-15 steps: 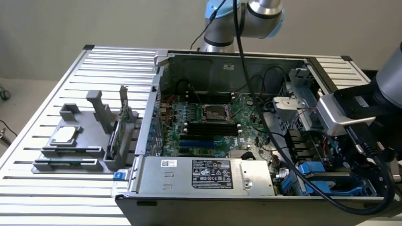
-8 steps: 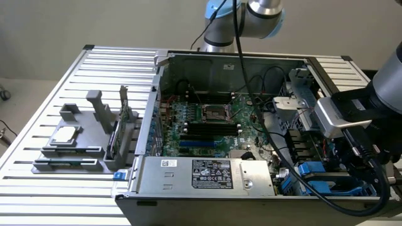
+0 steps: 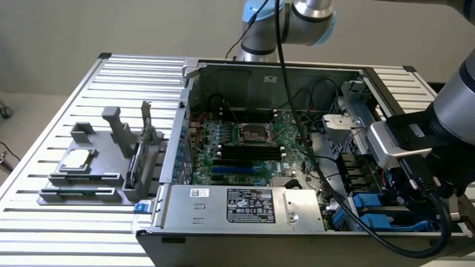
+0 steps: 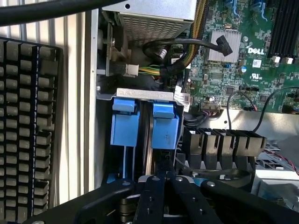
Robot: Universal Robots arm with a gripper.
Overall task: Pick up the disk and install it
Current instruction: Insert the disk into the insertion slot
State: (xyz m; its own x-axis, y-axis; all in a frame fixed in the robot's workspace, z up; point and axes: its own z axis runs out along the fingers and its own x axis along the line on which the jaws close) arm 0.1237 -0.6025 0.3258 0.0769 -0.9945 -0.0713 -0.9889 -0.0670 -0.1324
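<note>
closed end effector (image 4: pixel 166 169) near disk (image 4: pixel 164 127)

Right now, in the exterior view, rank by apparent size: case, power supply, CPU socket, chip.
1. Case
2. Power supply
3. CPU socket and chip: look alike, so tied.

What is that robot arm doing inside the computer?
The robot arm is holding its gripper low in one corner of the open computer case. The gripper is shut and sits right in front of the disk with blue rails. The disk stands in its slot beside another blue carrier. I cannot tell whether the gripper is touching the disk.
</note>
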